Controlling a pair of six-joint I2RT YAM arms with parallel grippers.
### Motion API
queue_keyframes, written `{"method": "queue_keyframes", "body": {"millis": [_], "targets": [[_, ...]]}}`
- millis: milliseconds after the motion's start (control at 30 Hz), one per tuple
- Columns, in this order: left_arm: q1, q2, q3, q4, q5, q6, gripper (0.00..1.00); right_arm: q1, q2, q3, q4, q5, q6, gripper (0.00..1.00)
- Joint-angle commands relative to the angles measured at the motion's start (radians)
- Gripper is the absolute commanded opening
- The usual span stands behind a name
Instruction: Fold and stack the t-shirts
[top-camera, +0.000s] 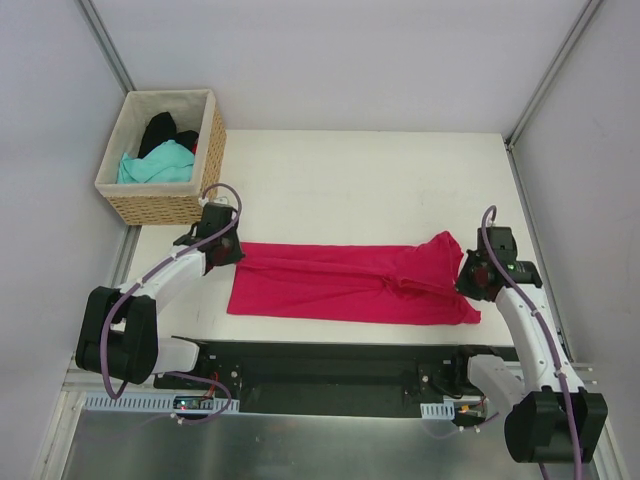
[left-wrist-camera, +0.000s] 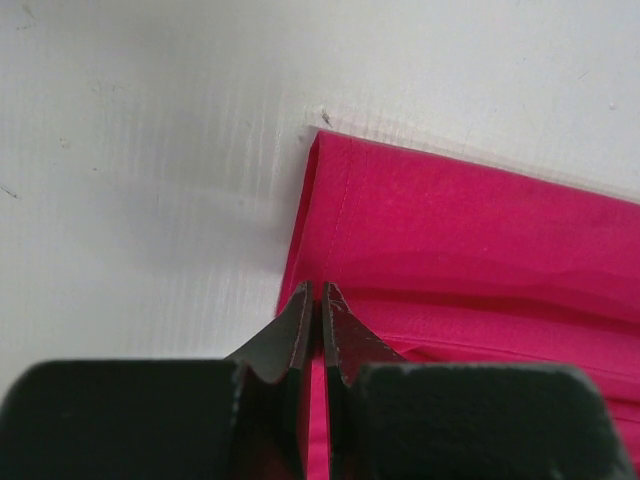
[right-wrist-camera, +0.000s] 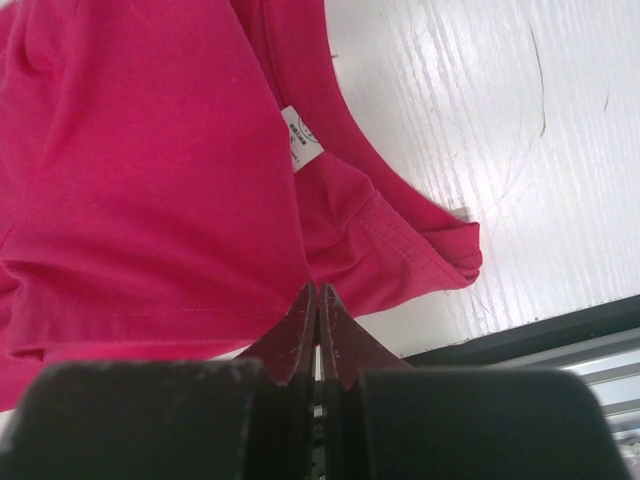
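The crimson-pink t-shirt (top-camera: 340, 285) lies stretched along the near edge of the table (top-camera: 360, 180). It is folded lengthwise into a long band running from the left side almost to the right side. Its left end is flat and square-cornered. A few creases run through the middle, and the right end bunches up into a raised peak.

The left gripper (top-camera: 232, 250) is clamped shut on the far left corner of the cloth, with pink fabric showing between its fingers (left-wrist-camera: 300, 325). The right gripper (top-camera: 468, 272) is pinched closed on a stitched edge at the collar end. There the curved neckline and the small white neck label (right-wrist-camera: 300, 140) face up.

At the table's far left corner stands a wicker basket (top-camera: 165, 208). A teal t-shirt (top-camera: 155, 165) and a black t-shirt (top-camera: 160, 130) are crumpled inside it.
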Motion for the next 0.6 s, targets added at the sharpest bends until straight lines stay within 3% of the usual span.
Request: {"method": "queue_keyframes", "body": {"millis": [0, 567], "targets": [[-0.013, -0.008, -0.019, -0.015, -0.046, -0.017, 0.0, -0.008, 0.006, -0.018, -0.013, -0.005, 0.011, 0.01], [-0.018, -0.008, -0.007, -0.018, -0.062, -0.007, 0.0, -0.008, -0.077, 0.062, -0.105, -0.039, -0.003, 0.01]]}}
